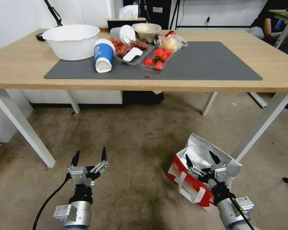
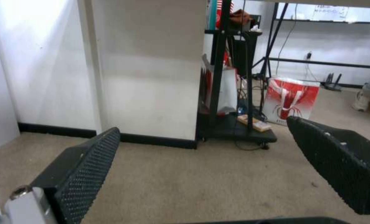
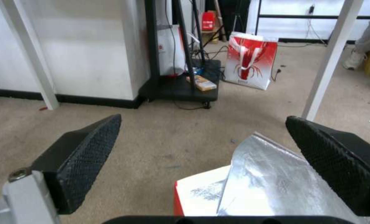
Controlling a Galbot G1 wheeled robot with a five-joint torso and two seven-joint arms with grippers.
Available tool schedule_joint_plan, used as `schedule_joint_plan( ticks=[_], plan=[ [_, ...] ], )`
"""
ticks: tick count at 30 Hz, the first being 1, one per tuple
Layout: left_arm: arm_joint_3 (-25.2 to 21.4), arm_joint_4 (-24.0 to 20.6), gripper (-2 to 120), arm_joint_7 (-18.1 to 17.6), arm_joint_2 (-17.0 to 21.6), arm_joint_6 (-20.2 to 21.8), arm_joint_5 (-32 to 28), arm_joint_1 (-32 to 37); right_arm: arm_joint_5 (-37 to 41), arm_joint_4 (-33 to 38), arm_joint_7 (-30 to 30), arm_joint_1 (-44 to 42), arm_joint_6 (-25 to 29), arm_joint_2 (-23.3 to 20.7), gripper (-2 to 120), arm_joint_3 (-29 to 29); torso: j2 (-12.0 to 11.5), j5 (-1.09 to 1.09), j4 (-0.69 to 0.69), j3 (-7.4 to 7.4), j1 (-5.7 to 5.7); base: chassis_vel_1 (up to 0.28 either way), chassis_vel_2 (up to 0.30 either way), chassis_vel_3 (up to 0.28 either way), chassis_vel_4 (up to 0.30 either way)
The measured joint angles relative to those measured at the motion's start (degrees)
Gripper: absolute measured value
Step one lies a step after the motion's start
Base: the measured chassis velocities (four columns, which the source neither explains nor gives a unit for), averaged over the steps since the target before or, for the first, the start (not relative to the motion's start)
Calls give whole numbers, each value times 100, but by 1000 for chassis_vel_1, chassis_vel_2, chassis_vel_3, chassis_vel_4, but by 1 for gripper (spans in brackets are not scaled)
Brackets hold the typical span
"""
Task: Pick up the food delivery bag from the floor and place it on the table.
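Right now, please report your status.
Both grippers open, left low over floor, right above food delivery bag. Bag ungrasped. Table mat half free.

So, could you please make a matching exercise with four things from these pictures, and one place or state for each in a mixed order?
Things:
1. food delivery bag
2. left gripper
3. big white bowl
4. cherry tomatoes

Places or states:
a. in a clear tray on the dark grey mat
b. on the floor, under the open right gripper
c. open, over bare floor
d. on the table, at its far left part

Pairs: 1-b, 2-c, 3-d, 4-a
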Motion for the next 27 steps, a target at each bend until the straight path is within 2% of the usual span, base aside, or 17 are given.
schedule_joint_plan(
  ticks=[27],
  plan=[
    [-18, -13, 100, -3, 14, -4, 24, 26, -205, 15, 14, 50, 226, 16, 100, 24, -645, 0, 0, -526, -118, 0, 0, 0, 0]
  ],
)
